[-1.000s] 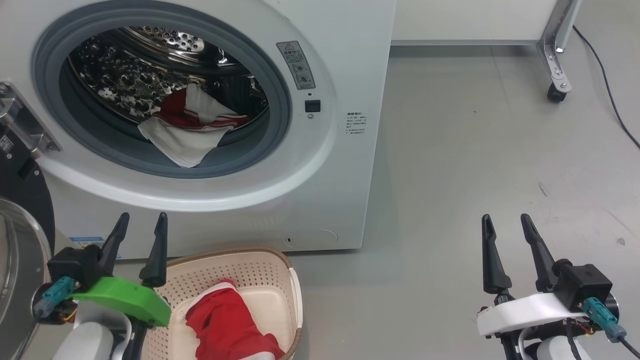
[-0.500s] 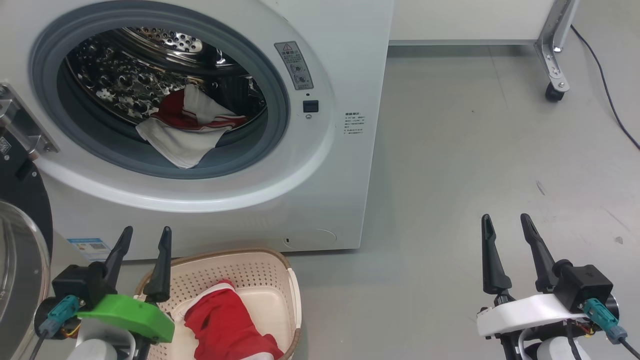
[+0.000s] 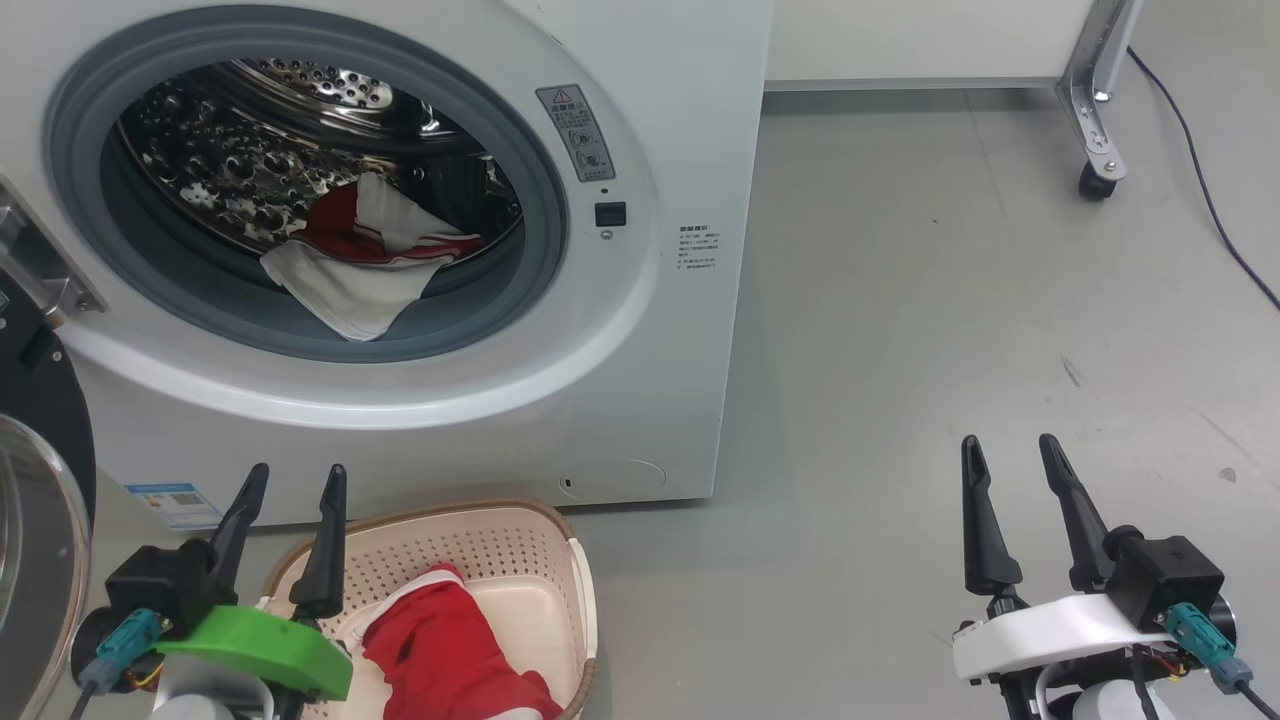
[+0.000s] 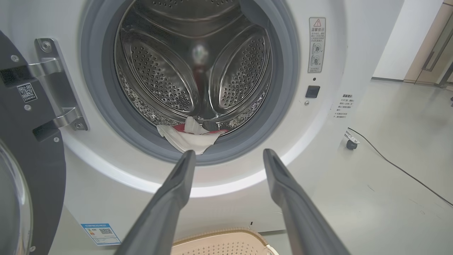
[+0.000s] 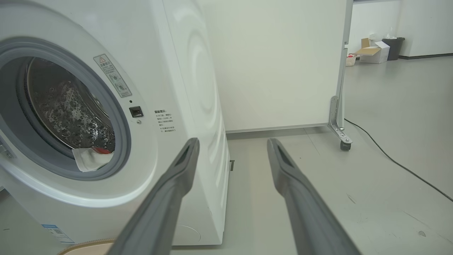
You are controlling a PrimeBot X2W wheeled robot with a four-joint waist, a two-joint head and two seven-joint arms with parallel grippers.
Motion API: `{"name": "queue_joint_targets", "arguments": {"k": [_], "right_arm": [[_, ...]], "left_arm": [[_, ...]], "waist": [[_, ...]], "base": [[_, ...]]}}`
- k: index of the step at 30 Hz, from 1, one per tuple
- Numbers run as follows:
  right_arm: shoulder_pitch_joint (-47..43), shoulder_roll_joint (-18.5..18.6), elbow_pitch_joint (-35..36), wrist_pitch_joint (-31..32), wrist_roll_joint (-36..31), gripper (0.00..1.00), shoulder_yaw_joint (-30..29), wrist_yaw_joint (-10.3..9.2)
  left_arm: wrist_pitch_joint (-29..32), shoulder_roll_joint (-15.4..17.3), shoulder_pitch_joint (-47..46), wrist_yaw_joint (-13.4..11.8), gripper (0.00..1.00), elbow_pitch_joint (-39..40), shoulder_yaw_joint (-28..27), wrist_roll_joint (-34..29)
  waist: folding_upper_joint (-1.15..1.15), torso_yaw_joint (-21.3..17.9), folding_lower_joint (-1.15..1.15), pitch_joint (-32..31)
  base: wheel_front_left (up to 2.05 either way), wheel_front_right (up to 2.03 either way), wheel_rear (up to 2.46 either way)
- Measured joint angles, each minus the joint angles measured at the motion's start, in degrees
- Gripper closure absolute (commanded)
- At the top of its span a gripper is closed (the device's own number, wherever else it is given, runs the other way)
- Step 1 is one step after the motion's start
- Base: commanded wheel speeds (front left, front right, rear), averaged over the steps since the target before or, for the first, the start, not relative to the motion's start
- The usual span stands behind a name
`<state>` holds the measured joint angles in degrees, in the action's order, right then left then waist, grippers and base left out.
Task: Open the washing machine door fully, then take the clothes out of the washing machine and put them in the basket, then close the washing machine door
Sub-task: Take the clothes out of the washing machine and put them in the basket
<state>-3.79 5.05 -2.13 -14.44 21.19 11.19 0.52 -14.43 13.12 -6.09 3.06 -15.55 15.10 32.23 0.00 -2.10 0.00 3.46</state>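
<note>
The washing machine stands with its opening uncovered. The washing machine door is swung out to the left, and the picture edge cuts most of it off, so only part of the black rim and a slice of the glass bowl can be seen. One piece of the clothes, red and white, lies at the front of the steel drum, with its white part hanging over the grey rubber ring. How much fabric lies behind it, I cannot tell. The basket sits on the floor just in front of the machine. A red garment lies in it, cut off by the bottom edge and partly hidden by the left arm's green mount. The left hand hovers over the basket's left rim, fingers spread wide, holding nothing. The right hand is well apart from it over the floor, also wide open and empty.
</note>
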Motion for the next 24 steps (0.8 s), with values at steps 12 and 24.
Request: {"name": "queue_joint_targets", "arguments": {"k": [12, 24], "right_arm": [[0.0, 0.0, 0.0, 0.0, 0.0, 0.0, 0.0, 0.37], [-0.1, -0.5, 0.3, 0.0, 0.0, 0.0, 0.6, 0.43]], "left_arm": [[0.0, -0.7, 1.6, 0.0, 0.0, 0.8, -0.6, -1.1], [0.0, -0.7, 2.5, 0.2, 0.0, 1.9, -2.0, -1.7]], "waist": [[0.0, -0.3, 0.0, -0.1], [0.0, -1.4, 0.0, 0.7]], "base": [[0.0, 0.0, 0.0], [0.0, 0.0, 0.0]]}}
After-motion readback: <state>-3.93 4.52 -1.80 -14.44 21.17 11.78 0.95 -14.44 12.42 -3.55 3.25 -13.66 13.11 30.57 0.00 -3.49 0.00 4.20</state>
